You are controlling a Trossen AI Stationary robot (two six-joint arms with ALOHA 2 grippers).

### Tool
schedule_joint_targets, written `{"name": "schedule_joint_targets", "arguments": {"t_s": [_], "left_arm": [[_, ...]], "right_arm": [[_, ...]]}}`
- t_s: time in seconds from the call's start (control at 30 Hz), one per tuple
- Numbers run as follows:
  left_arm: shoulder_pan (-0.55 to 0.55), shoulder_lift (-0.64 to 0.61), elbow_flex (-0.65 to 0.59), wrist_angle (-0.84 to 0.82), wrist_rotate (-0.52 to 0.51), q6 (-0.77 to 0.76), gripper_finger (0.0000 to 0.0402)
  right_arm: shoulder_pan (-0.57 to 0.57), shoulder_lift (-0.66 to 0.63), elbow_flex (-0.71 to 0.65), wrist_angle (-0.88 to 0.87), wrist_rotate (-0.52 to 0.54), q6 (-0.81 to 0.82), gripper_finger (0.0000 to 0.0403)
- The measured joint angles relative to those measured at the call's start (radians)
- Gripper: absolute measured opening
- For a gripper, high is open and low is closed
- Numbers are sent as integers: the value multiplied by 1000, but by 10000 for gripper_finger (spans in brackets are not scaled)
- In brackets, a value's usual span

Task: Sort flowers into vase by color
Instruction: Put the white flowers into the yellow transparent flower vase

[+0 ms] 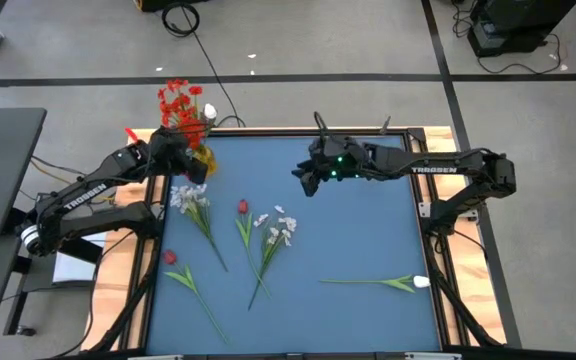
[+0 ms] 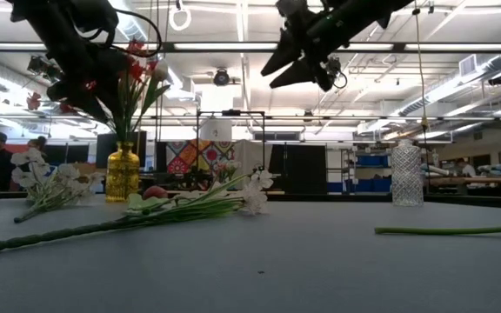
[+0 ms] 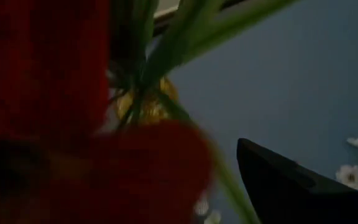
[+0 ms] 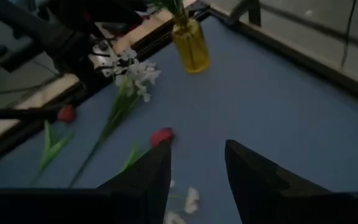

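Five flowers lie loose on the blue worktop point(image 1: 368, 230): a white spray point(image 1: 192, 200) at the far left, a red bud point(image 1: 242, 207) and a white-blossom stem point(image 1: 278, 232) in the middle, a red bloom point(image 1: 170, 257) at the near left, and a white-tipped stem point(image 1: 378, 283) at the near right. One yellow vase point(image 1: 204, 157) at the far left corner holds a bunch of red flowers point(image 1: 178, 103). One clear vase point(image 2: 406, 174) stands at the far right. The left hand point(image 1: 182, 155) hovers by the red bunch above the yellow vase; it stands part open, but I cannot tell whether it grips anything. The right hand point(image 1: 306, 176) hangs over the far middle, fingers point(image 4: 145, 180) parted, holding nothing.
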Motion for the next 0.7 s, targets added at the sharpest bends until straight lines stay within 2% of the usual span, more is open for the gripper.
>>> {"name": "schedule_joint_targets", "arguments": {"t_s": [0.13, 0.3, 0.7], "left_arm": [[-5, 3, 19, -106, -2, 23, 231], [-12, -5, 24, -177, -4, 20, 231], [-51, -2, 25, -128, -20, -41, 231]], "right_arm": [[27, 23, -28, 39, -18, 115, 160], [58, 43, -28, 69, -18, 129, 160], [88, 44, -27, 129, -44, 146, 160]]}}
